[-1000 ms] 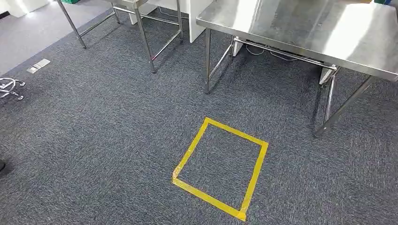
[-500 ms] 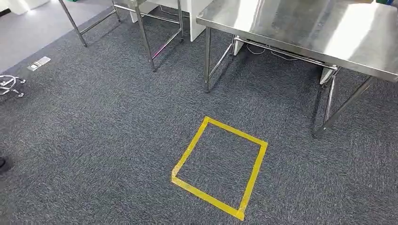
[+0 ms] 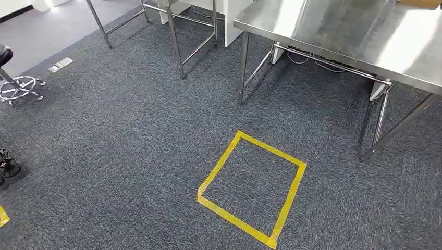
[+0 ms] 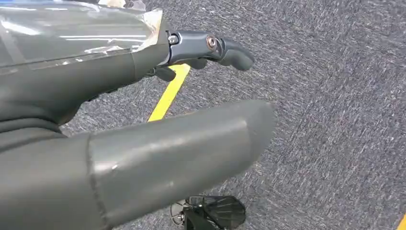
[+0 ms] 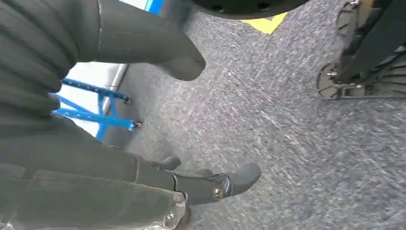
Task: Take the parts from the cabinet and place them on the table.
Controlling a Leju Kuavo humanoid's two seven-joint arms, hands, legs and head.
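Camera shifted (stool base [image 3: 20, 87] now visible), steel table [image 3: 333, 36], both hands [image 4: 143, 120] [image 5: 95, 120] empty, fingers spread

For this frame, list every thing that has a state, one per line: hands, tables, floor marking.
Left robot hand: empty, thumb and fingers apart, hanging over the carpet.
Right robot hand: empty, thumb and fingers apart, hanging over the carpet.
Steel table: upright, visible top bare, no parts on it.
Second table frame: upright, top out of view.
Yellow tape square: flat on the carpet, nothing inside it.
Stool: upright at the carpet's edge.
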